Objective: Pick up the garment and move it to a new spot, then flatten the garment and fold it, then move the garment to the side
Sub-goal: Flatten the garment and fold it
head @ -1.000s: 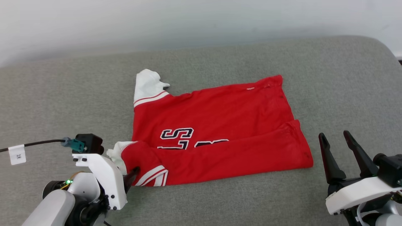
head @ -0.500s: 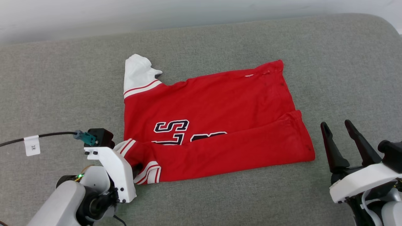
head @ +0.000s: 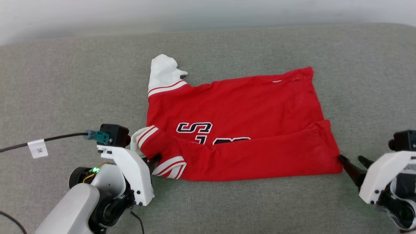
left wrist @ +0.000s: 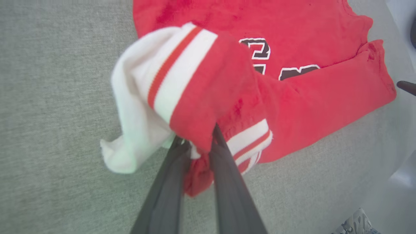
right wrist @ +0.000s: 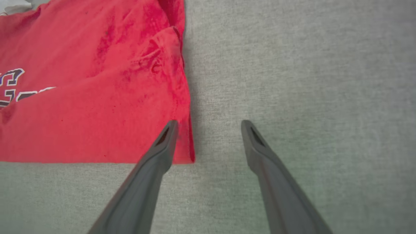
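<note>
Clamps left tool (head: 154,160) on garment (head: 237,110) sleeve fold, lower left; holds right tool (right wrist: 209,123) apart at hem corner, tagged cable (head: 65,135) nearby.

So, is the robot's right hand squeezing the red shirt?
No, the right fingers stand wide apart at the corner of the shirt, clamping nothing.

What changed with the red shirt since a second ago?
The left end effector closed on the jersey at its near sleeve, bunching it up. The right end effector moved in to the hem corner, jaws open. The rest of the jersey stayed lying on the grey cushion.
</note>
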{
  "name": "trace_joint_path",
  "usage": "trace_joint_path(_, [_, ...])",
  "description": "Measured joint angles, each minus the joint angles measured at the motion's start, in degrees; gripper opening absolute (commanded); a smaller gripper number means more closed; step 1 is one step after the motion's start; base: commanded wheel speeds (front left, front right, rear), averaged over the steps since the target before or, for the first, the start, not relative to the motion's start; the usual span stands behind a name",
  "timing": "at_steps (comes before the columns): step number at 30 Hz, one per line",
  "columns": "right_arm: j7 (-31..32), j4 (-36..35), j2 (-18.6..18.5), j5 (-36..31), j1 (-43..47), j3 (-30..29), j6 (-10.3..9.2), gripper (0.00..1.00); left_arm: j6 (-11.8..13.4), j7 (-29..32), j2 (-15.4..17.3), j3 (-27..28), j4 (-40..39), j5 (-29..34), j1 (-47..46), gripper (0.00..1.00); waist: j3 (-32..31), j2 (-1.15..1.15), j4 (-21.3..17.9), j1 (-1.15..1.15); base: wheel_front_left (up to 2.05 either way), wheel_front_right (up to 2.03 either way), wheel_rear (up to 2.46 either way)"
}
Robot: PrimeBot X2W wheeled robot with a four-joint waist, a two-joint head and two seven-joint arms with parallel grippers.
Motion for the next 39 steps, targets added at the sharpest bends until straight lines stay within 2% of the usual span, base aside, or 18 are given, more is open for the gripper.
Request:
trace_joint_path(10, [8.1, 7.4, 0.3, 2.7, -8.6, 3.8, -0.01, 1.0, 0.1, 1.3, -1.2, -1.5, -0.8, 0.6, -2.2, 0.0, 4.0, 0.0, 3.0, 0.0, 0.0, 0.0, 0.0])
trace_joint_path(11, [8.3, 7.6, 0.2, 2.9, -9.0, 4.1, -0.02, 0.76, 0.1, 1.6, -1.3, -1.6, -0.6, 0.6, -2.2, 0.0, 4.2, 0.0, 3.2, 0.0, 0.0, 0.0, 0.0])
trace_joint_path(12, [8.4, 8.0, 0.2, 3.5, -9.2, 4.2, -0.09, 0.37, 0.2, 1.6, -1.3, -1.6, -0.5, 0.6, -2.2, 0.0, 4.4, 0.0, 3.4, 0.0, 0.0, 0.0, 0.0])
trace_joint_path(13, [8.5, 8.3, 0.2, 3.9, -9.4, 4.4, -0.11, 0.02, 0.3, 1.6, -1.3, -1.6, -0.3, 0.5, -2.2, 0.0, 4.5, 0.0, 3.5, 0.0, 0.0, 0.0, 0.0])
trace_joint_path(21, [7.2, 9.0, -0.7, 6.1, -9.9, 8.1, -0.09, 0.0, 0.5, 0.3, -1.5, -1.0, 1.4, -0.4, -1.6, 0.0, 2.6, 0.0, 3.1, 0.01, 0.0, 0.0, 0.0])
trace_joint_path(29, [4.0, 6.6, -1.7, 6.1, -7.9, 10.6, 0.0, 0.0, -0.2, -1.8, -1.2, -0.5, 1.6, -2.1, 3.7, 0.0, -3.6, 0.0, 2.4, 0.0, 0.0, 0.0, 0.0])
trace_joint_path(36, [5.2, 4.4, -2.1, 5.7, -1.3, 10.4, 0.0, 0.0, 0.6, -1.5, 1.6, -0.5, -0.5, -3.1, 11.1, 0.0, -10.0, 0.0, 1.8, 0.0, 0.0, 0.0, 0.0])
trace_joint_path(39, [6.0, 3.7, -1.3, 5.2, 2.5, 9.4, 0.0, 0.0, 1.1, -0.8, 1.6, -1.1, -0.2, -4.0, 13.1, 0.0, -11.4, 0.0, 1.8, -0.01, 0.0, 0.0, 0.0])
